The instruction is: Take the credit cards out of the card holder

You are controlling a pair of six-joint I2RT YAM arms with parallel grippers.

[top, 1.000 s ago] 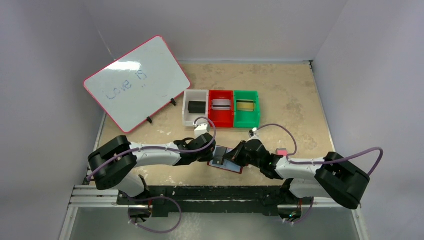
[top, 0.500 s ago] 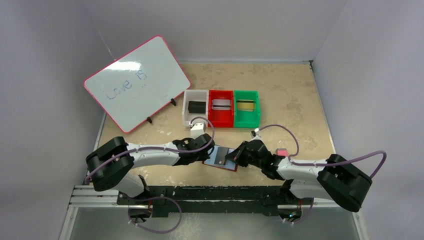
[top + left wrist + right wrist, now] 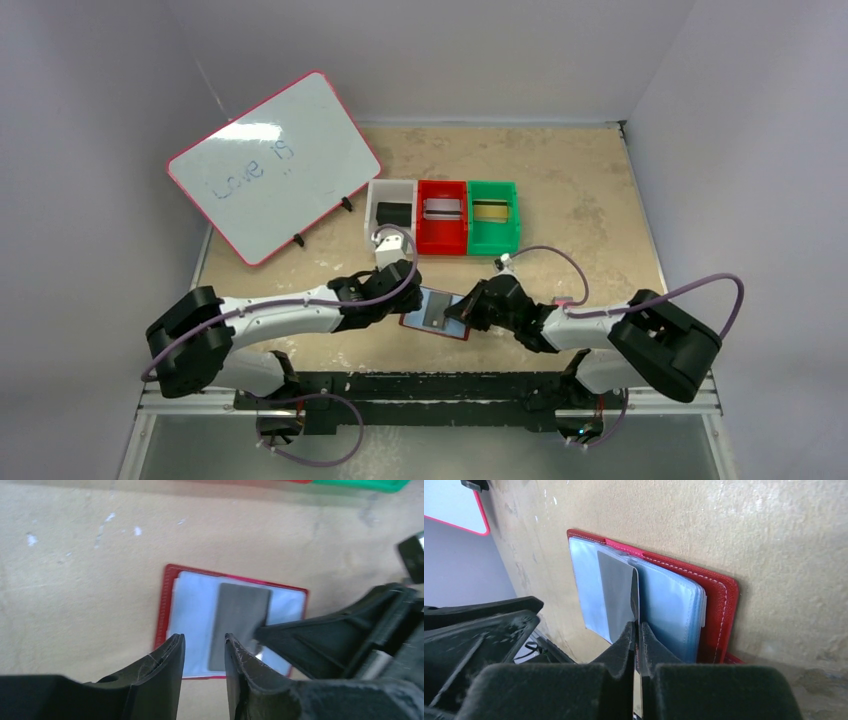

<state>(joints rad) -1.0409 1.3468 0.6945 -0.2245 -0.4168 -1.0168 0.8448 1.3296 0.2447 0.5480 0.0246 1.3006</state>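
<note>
The tan table (image 3: 600, 200) is carrying a pink-framed whiteboard (image 3: 272, 165) that is leaning at the far left. Beside it three bins are sitting in a row: a white bin (image 3: 372, 215) holding a black card (image 3: 396, 213), a red bin (image 3: 443, 249) holding a silver card (image 3: 443, 208), and a green bin (image 3: 494, 247) holding a gold card (image 3: 490, 210). Nearer the arms, the dark red card holder (image 3: 161, 611) is lying open and flat, pale blue sleeves facing up. The right gripper (image 3: 636, 630) is pinching the near edge of a grey card (image 3: 616, 592) that is lying over those sleeves. The left gripper (image 3: 204, 642) is hovering above the holder's left end, its fingers standing slightly apart with nothing between them.
</note>
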